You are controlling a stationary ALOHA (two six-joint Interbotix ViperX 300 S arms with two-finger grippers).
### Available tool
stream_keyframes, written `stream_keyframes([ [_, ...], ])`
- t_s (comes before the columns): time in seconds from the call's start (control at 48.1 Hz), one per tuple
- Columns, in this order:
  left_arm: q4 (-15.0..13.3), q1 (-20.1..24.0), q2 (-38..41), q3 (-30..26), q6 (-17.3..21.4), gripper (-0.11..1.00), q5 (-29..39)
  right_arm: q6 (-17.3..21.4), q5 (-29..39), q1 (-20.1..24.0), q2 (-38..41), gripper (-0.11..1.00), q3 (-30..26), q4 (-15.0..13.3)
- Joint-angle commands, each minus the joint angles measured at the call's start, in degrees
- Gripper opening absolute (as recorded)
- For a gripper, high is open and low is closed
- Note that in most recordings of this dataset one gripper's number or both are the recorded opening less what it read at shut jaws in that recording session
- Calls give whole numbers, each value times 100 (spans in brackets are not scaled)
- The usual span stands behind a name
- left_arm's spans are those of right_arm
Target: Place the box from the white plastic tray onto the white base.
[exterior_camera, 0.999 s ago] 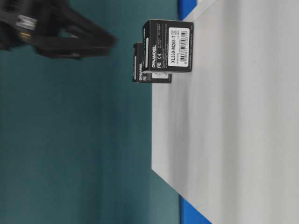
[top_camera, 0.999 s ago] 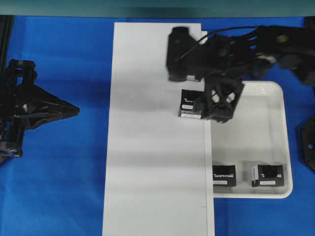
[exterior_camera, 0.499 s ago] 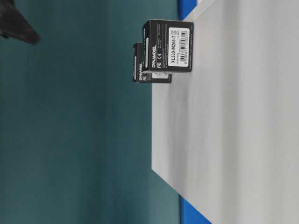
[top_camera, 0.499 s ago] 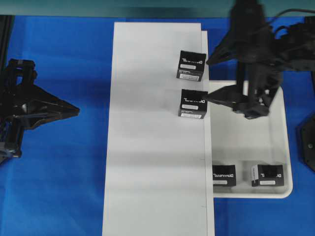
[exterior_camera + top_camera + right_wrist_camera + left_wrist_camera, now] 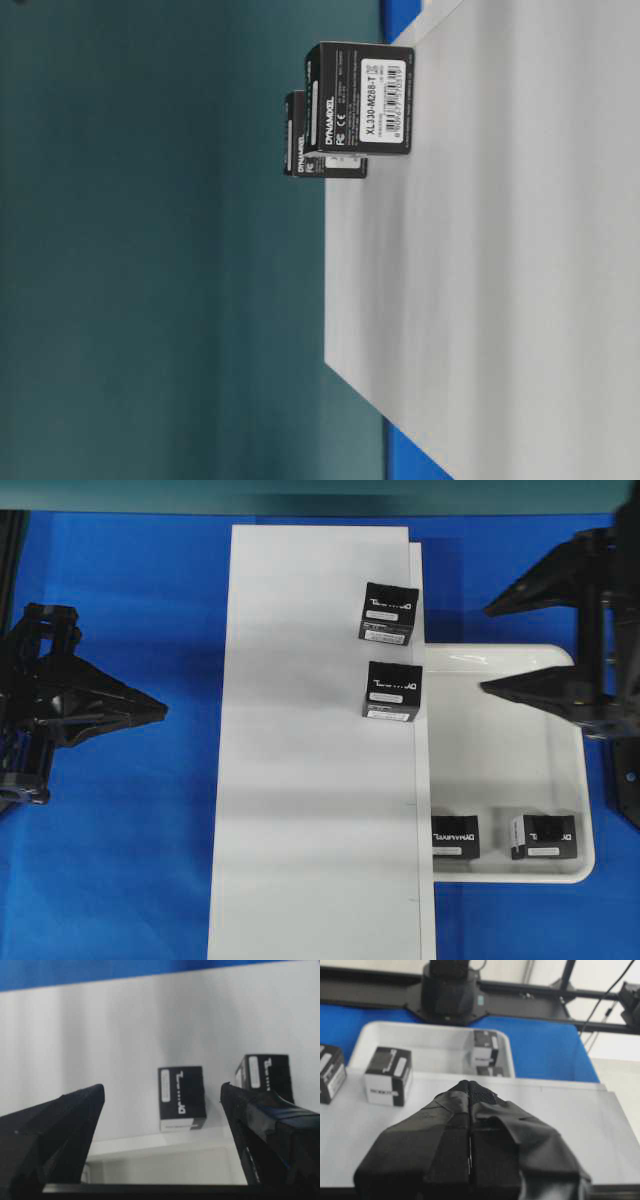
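Note:
Two black boxes stand on the long white base (image 5: 320, 780), near its right edge: one further back (image 5: 390, 613), one nearer (image 5: 392, 691). The white plastic tray (image 5: 505, 780) lies right of the base and holds two more boxes (image 5: 455, 837) (image 5: 543, 837) along its front rim. My right gripper (image 5: 488, 648) hangs open over the tray's back right part, empty, apart from every box. In the right wrist view the nearer box (image 5: 182, 1097) shows between the spread fingers, beyond the tray rim (image 5: 165, 1147). My left gripper (image 5: 160, 710) rests shut left of the base.
Blue table cloth (image 5: 130, 860) surrounds the base and tray. The table-level view shows the two boxes (image 5: 360, 98) (image 5: 325, 135) standing on the base (image 5: 500, 280). In the left wrist view the shut fingertips (image 5: 470, 1085) point across the base toward the tray (image 5: 435, 1040).
My right gripper, open throughout, has drawn back to the right from the nearer box on the base to above the tray. Both boxes stay put. The left arm barely moved.

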Motion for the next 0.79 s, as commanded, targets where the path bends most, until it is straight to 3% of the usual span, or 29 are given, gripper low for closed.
stream_keyframes([
  [0.0, 18, 44, 44, -167, 0, -7, -26, 9, -114, 18, -290, 98, 123, 26],
  [0.541, 18, 79, 35, -114, 0, -7, -53, 35, -554, 35, -2118, 98, 1389, 26],
  [0.77, 18, 79, 26, -158, -18, -7, -79, 26, -861, 299, -2461, 98, 1775, 202],
])
